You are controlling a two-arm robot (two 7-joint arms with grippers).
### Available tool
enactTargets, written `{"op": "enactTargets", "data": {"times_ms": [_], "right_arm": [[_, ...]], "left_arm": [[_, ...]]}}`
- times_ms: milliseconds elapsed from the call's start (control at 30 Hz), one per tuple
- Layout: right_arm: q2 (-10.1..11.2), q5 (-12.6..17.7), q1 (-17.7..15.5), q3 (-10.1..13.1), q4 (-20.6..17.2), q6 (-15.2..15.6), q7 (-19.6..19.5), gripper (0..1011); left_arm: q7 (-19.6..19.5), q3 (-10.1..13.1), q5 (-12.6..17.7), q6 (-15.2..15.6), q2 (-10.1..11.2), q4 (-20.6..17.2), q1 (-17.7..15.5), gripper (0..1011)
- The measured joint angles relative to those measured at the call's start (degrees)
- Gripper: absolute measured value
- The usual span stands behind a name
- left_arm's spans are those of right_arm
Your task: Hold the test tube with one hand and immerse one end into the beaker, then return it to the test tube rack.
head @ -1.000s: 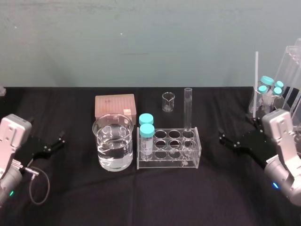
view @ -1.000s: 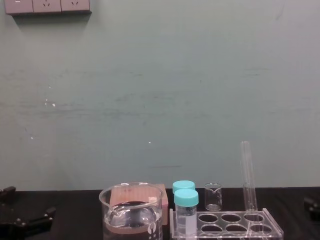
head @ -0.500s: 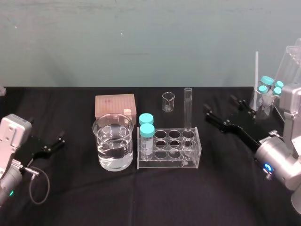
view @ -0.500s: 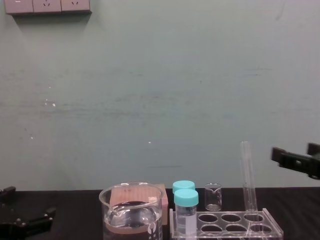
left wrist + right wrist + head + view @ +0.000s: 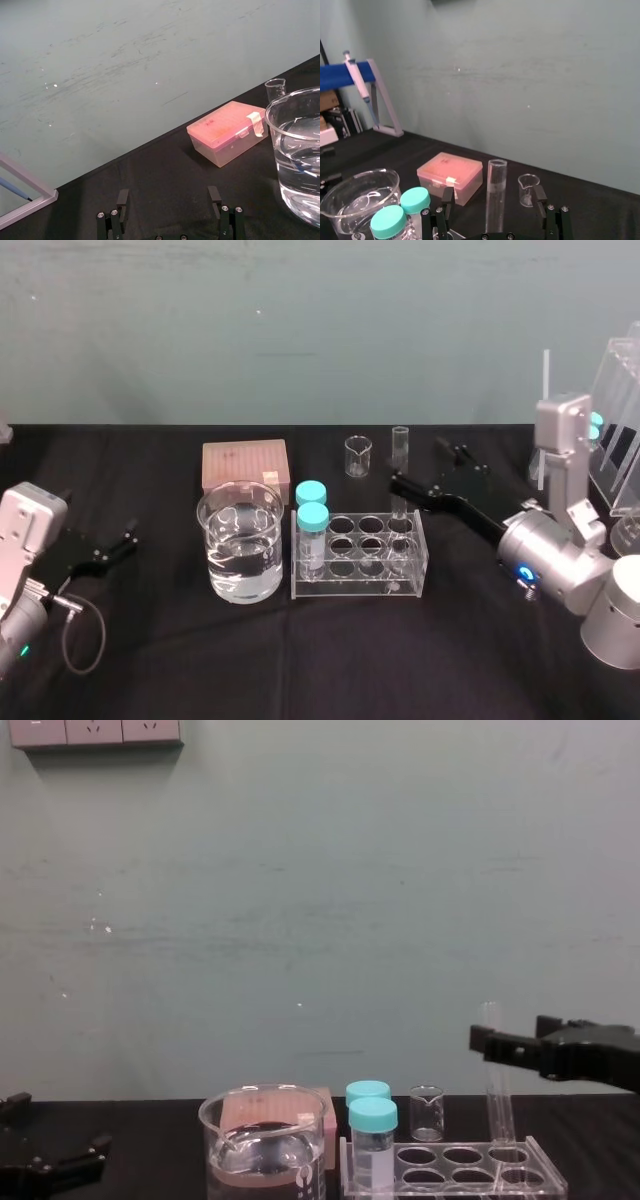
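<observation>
Your black table (image 5: 300, 670) fills the lower half of the head view, with the work gathered at its centre. The right arm enters from the lower right. Its right gripper (image 5: 416, 462) sits right of centre with its fingers spread wide, just short of the upper part of the test tube (image 5: 400, 448). In the right wrist view the glass (image 5: 496, 192) stands just beyond the fingertips and touches neither finger, so nothing is gripped yet. The fingers come at the tube level and from the side, which I judge suits lifting it straight up.

The left gripper (image 5: 125, 540) is parked at the lower left, its fingers also apart.

The beaker (image 5: 240, 540), left of centre and part full of clear liquid, stands just beside the test tube rack (image 5: 345, 590). That should keep the carry short. The rack sits at dead centre, and two teal-capped vials (image 5: 312, 512) occupy its left end.

The test tube stands upright in the rack's back right hole. Its open top rises well above the rack, leaving bare glass to grasp. Bringing the fingers around that stretch, then closing, looks like your next move.
</observation>
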Motion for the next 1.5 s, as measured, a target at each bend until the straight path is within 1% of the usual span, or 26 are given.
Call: {"op": "enactTargets", "data": {"times_ms": [133, 400, 567, 733, 833, 1267, 1333, 1500], "right_arm": [[-1.1, -1.2, 1.7, -0.7, 2.4, 0.8, 0.9, 1002], [-3.0, -2.9, 3.7, -1.2, 6.5, 1.5, 1.8, 1002], [-3.9, -3.6, 4.4, -1.1, 7.8, 1.7, 2.5, 1002], [-4.4, -4.3, 4.6, -0.9, 8.3, 2.2, 2.8, 1000], [-4.5, -5.3, 4.7, -0.9, 8.3, 2.5, 2.8, 1000], [-4.4, -4.9, 4.6, -0.9, 8.3, 2.5, 2.8, 1002], [-4.4, -4.9, 4.6, -0.8, 8.2, 2.4, 2.8, 980], [-4.4, -4.8, 4.6, -0.8, 8.2, 2.4, 2.8, 865]], "left_arm": [[0.0, 0.0, 0.0, 0.0, 0.0, 0.0, 0.0, 1000], [0.0, 0.0, 0.0, 0.0, 0.0, 0.0, 0.0, 1000], [0.0, 0.0, 0.0, 0.0, 0.0, 0.0, 0.0, 1000], [0.0, 0.0, 0.0, 0.0, 0.0, 0.0, 0.0, 1000], [0.0, 0.0, 0.0, 0.0, 0.0, 0.0, 0.0, 1000], [0.0, 0.0, 0.0, 0.0, 0.0, 0.0, 0.0, 1000], [0.0, 0.0, 0.0, 0.0, 0.0, 0.0, 0.0, 1000], [0.0, 0.0, 0.0, 0.0, 0.0, 0.0, 0.0, 1000]]}}
